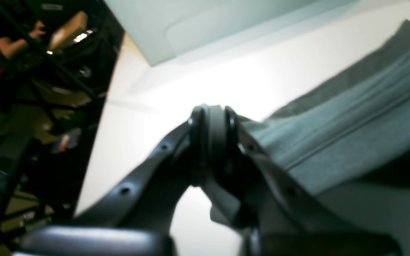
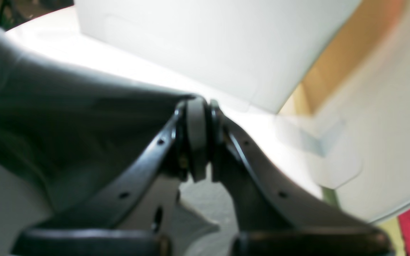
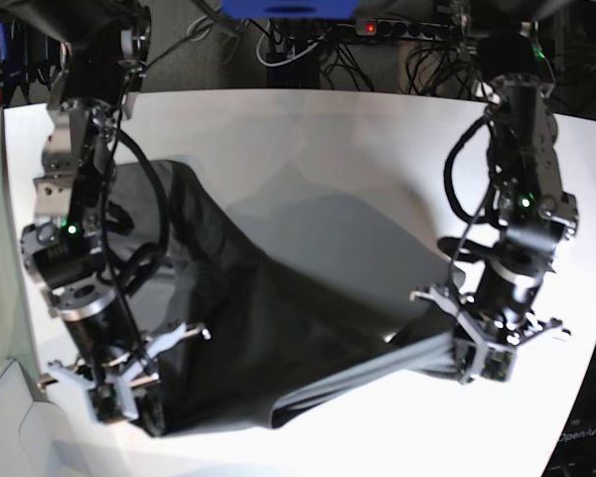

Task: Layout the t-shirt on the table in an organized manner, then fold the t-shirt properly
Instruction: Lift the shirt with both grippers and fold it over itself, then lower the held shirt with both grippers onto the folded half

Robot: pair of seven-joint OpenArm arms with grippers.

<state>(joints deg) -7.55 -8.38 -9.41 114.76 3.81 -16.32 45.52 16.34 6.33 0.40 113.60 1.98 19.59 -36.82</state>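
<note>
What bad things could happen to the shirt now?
1. Both grippers, left and right, pinch the t-shirt and hold part of it above the table. If either grip slips, that end would probably drop in a heap.
2. The cloth hangs twisted and bunched between them, so it may land creased.
3. The right gripper holds its end near the table's edge, so cloth might slide off.

Wrist views are blurring, the base view is staying sharp.
Glare is blowing out the white desk (image 1: 226, 81); the t-shirt (image 3: 278, 318) is casting soft shadow.
</note>
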